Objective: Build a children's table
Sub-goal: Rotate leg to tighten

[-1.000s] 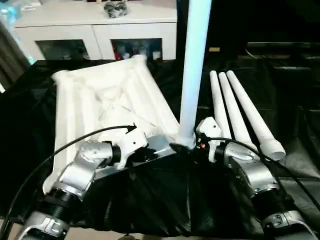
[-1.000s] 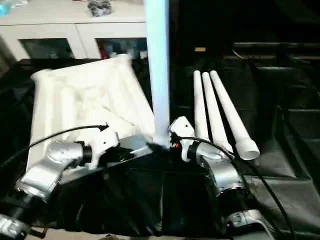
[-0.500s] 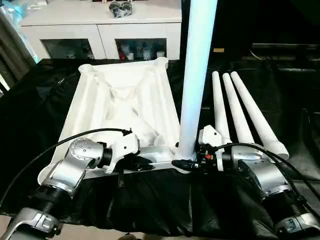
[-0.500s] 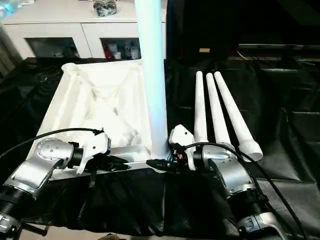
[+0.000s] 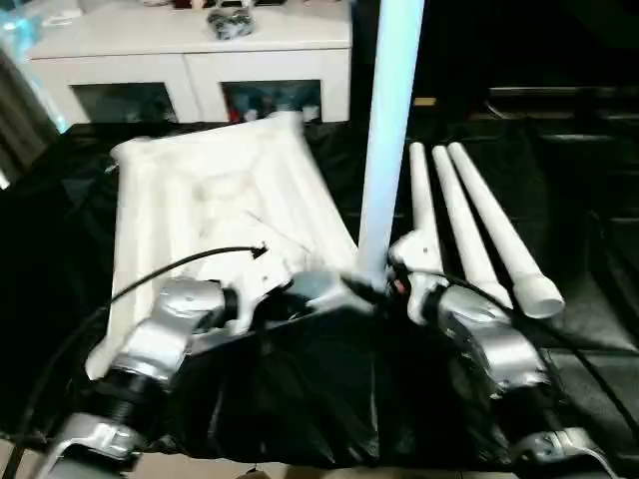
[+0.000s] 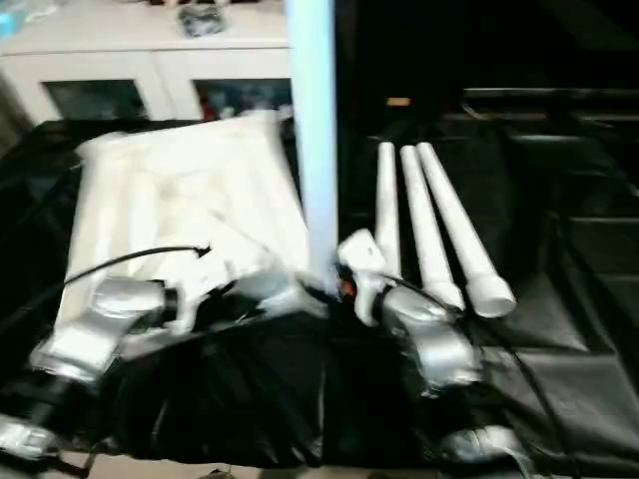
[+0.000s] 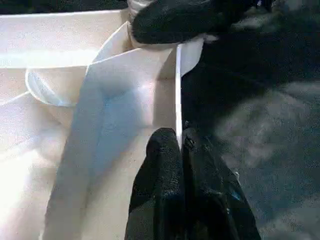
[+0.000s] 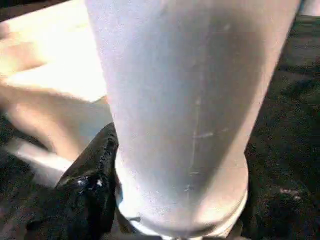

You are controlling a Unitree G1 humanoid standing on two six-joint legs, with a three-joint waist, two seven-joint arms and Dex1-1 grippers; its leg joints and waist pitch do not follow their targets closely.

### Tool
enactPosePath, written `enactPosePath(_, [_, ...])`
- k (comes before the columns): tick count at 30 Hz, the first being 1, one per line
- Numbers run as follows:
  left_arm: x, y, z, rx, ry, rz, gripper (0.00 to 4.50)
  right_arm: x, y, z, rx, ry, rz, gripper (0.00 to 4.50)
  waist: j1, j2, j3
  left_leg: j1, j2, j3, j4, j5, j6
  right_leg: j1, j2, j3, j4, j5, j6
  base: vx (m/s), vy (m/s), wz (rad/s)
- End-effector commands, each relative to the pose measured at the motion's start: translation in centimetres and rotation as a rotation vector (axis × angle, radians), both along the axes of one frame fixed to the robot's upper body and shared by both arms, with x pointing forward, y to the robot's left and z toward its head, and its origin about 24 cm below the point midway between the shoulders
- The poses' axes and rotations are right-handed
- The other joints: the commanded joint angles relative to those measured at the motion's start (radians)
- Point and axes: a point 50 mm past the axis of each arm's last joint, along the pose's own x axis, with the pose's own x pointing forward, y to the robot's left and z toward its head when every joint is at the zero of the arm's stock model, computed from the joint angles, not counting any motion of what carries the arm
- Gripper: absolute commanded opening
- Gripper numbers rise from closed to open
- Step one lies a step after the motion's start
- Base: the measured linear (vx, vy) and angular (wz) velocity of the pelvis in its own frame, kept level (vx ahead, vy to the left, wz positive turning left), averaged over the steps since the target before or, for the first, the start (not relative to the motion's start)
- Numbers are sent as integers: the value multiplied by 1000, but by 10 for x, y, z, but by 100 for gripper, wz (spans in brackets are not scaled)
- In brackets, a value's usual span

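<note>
The white tabletop [image 5: 210,210] lies underside up on the black cloth. One white leg [image 5: 389,130] stands upright in its near right corner socket. My right gripper [image 5: 384,284] is shut around the foot of this leg [image 8: 190,100], with one black finger [image 8: 92,185] pressed against its side. My left gripper [image 5: 300,294] is at the near edge, just left of that corner. Its fingertips [image 7: 165,145] are pinched shut on the thin near rim [image 7: 177,90] of the tabletop.
Three more white legs [image 5: 469,230] lie side by side on the cloth to the right of the tabletop. A white cabinet [image 5: 190,60] with glass doors stands behind. Black cloth [image 5: 319,399] covers the surface and hangs over the near edge.
The tabletop's far end has swung left compared with half a second ago, with the upright leg still in its corner. Both grippers keep their hold.
</note>
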Motion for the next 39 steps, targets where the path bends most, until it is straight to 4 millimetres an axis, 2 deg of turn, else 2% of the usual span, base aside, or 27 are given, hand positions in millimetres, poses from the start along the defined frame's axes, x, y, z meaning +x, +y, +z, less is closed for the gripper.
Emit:
enactPosePath(1, [5,-25,18,-47,-112,40,0,-4,31,-14,8,77,-23,272,0,-8,-57,2,32,-9,-75,-181,22,51,-57,50,-80,-244,-190,0,0,0])
enactPosePath(3, [2,-35,19,-63,-116,50,0,-1,40,-12,26,58,-45,272,-1,-7,-57,1,30,-9,-73,-179,29,52,-57,49,-81,-228,-192,0,0,0])
enactPosePath(4, [1,-38,19,-68,-116,51,0,-1,43,-11,39,49,-50,272,-2,-13,-58,-3,30,-8,-73,-170,32,55,-57,49,-79,-211,-194,0,0,0])
enactPosePath(5, [-1,-41,19,-74,-116,43,0,-1,44,-10,49,42,-48,328,0,-9,-59,-2,30,-9,-72,-156,41,54,-57,48,-77,-187,-198,0,0,0])
enactPosePath(7, [-3,-45,19,-85,-108,34,0,0,45,-10,61,40,-57,328,1,-8,-62,-2,29,-8,-67,-131,56,55,-55,49,-71,-131,-212,0,0,0])
enactPosePath(8, [-4,-45,19,-81,-109,27,0,1,46,-9,72,43,-52,344,0,-8,-62,-4,28,-8,-67,-121,66,56,-53,48,-69,-108,-218,0,0,0])
enactPosePath(9, [-5,-44,18,-76,-108,14,0,1,44,-8,72,39,-46,351,1,-14,-62,-3,28,-7,-66,-115,74,57,-54,48,-67,-100,-222,0,0,0])
enactPosePath(13, [-8,-39,18,-55,-101,-33,0,3,36,-5,46,0,-21,388,-1,-12,-59,-3,27,-5,-67,-143,76,56,-55,48,-73,-141,-219,0,0,0])
enactPosePath(16, [-11,-32,18,-44,-86,-83,0,0,27,-1,44,-29,68,388,-2,-10,-60,-1,29,-6,-67,-144,76,57,-54,49,-71,-132,-220,0,0,0])
enactPosePath(19, [-12,-26,17,-26,-77,-119,0,-5,21,1,23,-50,173,388,5,-11,-62,-1,29,-6,-62,-123,92,58,-52,48,-64,-82,-229,0,0,0])
enactPosePath(20, [-12,-20,17,-13,-70,-144,0,-10,15,2,-3,-60,245,388,7,-4,-62,1,30,-5,-62,-121,97,55,-53,49,-64,-74,-238,0,0,0])
enactPosePath(21, [-12,-14,17,-6,-62,-171,0,-14,9,3,-23,-59,322,388,11,-8,-62,1,29,-4,-61,-127,103,56,-50,47,-65,-74,-234,0,0,0])
enactPosePath(26, [-10,-6,18,7,-50,-190,0,-22,2,6,-19,-48,435,388,18,-10,-59,2,33,-4,-64,-153,99,55,-53,49,-68,-110,-238,0,0,0])
enactPosePath(30, [-6,3,20,26,-30,-241,0,-38,-8,8,-52,3,632,388,33,-11,-60,4,33,-4,-63,-150,100,55,-51,49,-68,-128,-226,0,0,0])
enactPosePath(31, [-5,5,20,30,-28,-253,0,-41,-10,8,-52,18,661,388,34,-13,-60,2,33,-3,-62,-148,99,55,-52,50,-67,-127,-227,0,0,0])
enactPosePath(32, [-4,7,20,33,-26,-262,0,-42,-10,9,-51,28,679,364,38,-13,-61,3,33,-3,-61,-146,101,55,-53,50,-68,-131,-224,0,0,0])
enactPosePath(33, [-3,8,20,38,-20,-270,0,-44,-11,9,-48,41,697,356,36,-13,-60,-1,33,-4,-63,-146,99,56,-53,49,-68,-139,-224,0,0,0])
enactPosePath(35, [-2,12,19,47,-5,-287,0,-46,-12,9,-49,61,727,351,38,-12,-61,2,33,-5,-63,-146,94,54,-53,49,-69,-148,-222,0,0,0])
enactPosePath(39, [-1,16,18,62,6,-299,0,-48,-12,9,-52,78,743,317,37,-11,-60,1,33,-5,-64,-153,87,54,-54,48,-70,-153,-226,0,0,0])
